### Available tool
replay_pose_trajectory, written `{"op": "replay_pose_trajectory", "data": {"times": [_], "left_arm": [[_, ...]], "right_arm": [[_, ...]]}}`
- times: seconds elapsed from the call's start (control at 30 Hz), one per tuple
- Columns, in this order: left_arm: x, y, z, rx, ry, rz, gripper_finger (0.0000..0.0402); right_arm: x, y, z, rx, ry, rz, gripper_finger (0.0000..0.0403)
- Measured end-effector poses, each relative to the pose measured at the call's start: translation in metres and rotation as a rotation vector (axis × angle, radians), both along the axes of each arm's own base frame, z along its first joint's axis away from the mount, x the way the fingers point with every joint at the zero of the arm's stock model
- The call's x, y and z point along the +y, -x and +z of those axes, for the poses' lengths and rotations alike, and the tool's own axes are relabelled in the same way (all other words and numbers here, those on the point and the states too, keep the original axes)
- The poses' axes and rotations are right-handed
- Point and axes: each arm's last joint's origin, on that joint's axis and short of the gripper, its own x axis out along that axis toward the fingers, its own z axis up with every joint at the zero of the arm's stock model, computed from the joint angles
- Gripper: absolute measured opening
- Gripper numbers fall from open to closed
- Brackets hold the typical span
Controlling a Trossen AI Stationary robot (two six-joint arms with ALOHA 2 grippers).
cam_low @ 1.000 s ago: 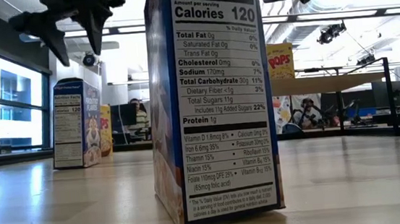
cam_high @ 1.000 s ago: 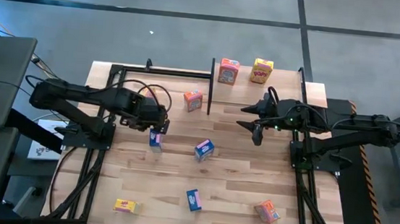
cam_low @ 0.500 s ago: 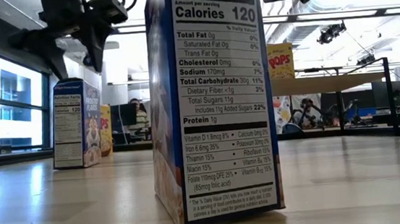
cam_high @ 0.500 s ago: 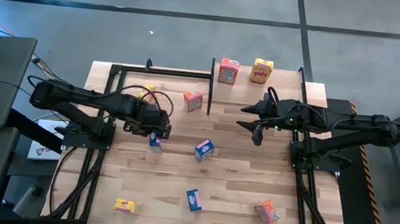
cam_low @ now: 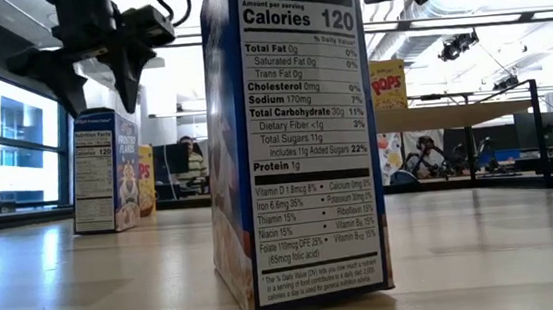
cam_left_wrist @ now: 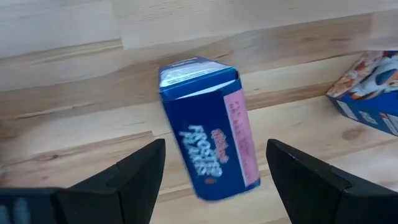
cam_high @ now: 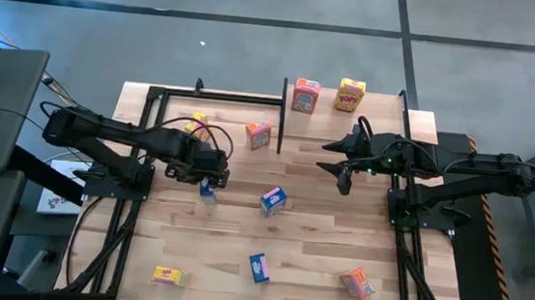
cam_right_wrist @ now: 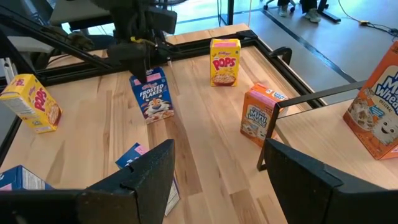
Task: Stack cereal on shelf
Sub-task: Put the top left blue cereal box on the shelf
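Directly under open left tool: upright blue cereal box.

The low view's nearest blue cereal box is cut off at the top.

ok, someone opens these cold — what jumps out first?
The left gripper hangs open directly over an upright blue Frosted Flakes mini cereal box at the slatted tabletop's left-centre, fingers either side of it and not yet closed. Behind, the raised light-wood shelf at the far right carries an orange box and a yellow Pops box. The right gripper waits open just in front of the shelf.
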Motion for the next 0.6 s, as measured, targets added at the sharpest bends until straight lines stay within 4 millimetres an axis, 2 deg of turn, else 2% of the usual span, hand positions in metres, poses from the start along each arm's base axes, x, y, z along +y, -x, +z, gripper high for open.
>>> {"op": "replay_pose_trajectory", "data": {"times": [0.43, 0.6], "left_arm": [[-0.002, -0.012, -0.018, 0.073, 0.024, -0.106, 0.0269], [-0.002, -0.013, -0.019, 0.077, 0.018, -0.142, 0.025]], "right_arm": [[0.0, 0.0, 0.0, 0.004, 0.0, 0.0, 0.0239], [0.0, 0.0, 0.0, 0.004, -0.001, -0.001, 0.0239]]}}
